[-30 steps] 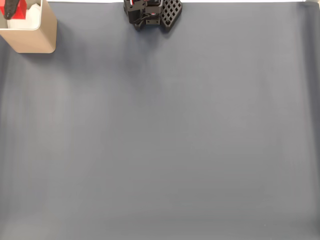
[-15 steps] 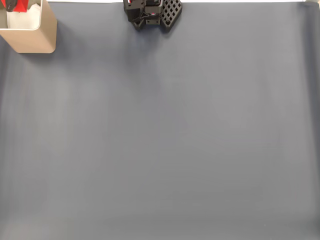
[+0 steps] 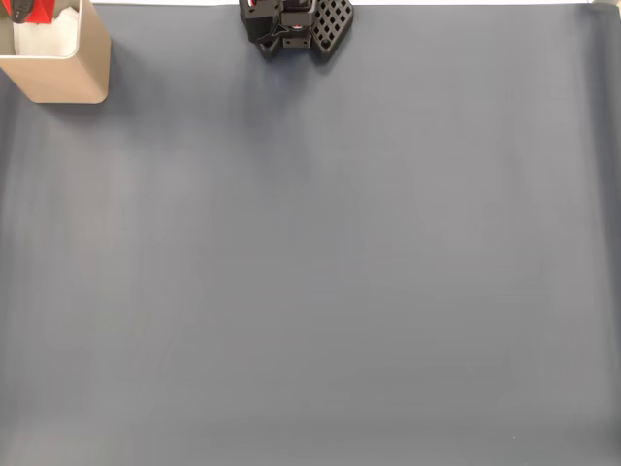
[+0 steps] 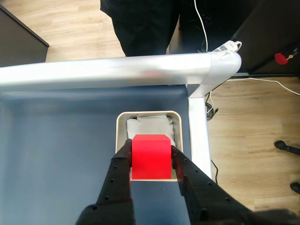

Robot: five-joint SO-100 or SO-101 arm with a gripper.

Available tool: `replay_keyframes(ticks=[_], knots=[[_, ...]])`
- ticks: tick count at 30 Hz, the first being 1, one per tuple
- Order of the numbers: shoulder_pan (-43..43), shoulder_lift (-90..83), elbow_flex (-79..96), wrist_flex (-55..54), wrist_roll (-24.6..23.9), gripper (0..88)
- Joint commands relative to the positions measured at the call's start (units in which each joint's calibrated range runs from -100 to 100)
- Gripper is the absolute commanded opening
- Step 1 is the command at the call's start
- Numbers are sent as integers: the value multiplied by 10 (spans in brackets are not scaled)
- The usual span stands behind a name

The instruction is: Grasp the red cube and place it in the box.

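Observation:
In the wrist view the red cube (image 4: 151, 156) is pinched between my black fingers (image 4: 121, 165), and my gripper (image 4: 150, 151) is shut on it right above the beige box (image 4: 123, 121). A folded whitish cloth in the box shows beyond the cube. The fixed view has the box (image 3: 85, 60) in the top left corner of the mat, with a bit of the red cube (image 3: 37, 10) and a dark finger over its opening at the frame's edge.
The grey-blue mat (image 3: 320, 252) covers the table. My arm's black base (image 3: 296, 24) sits at the top middle in the fixed view. A silver table rail (image 4: 117, 70) and leg run just past the box, with a person's dark legs (image 4: 140, 23) and cables behind.
The red cube and finger over the box have shifted up toward the fixed view's top edge since a second ago, and less of them shows. Little moved in the last half second.

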Motion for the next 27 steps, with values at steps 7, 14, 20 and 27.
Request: replay_keyframes(ticks=[7,14,20,27], knots=[[-5,-24,-4,-8,6,84],[-8,-28,10,-17,9,374],[-8,-31,16,-13,16,480],[-9,-32,18,-21,14,510]])
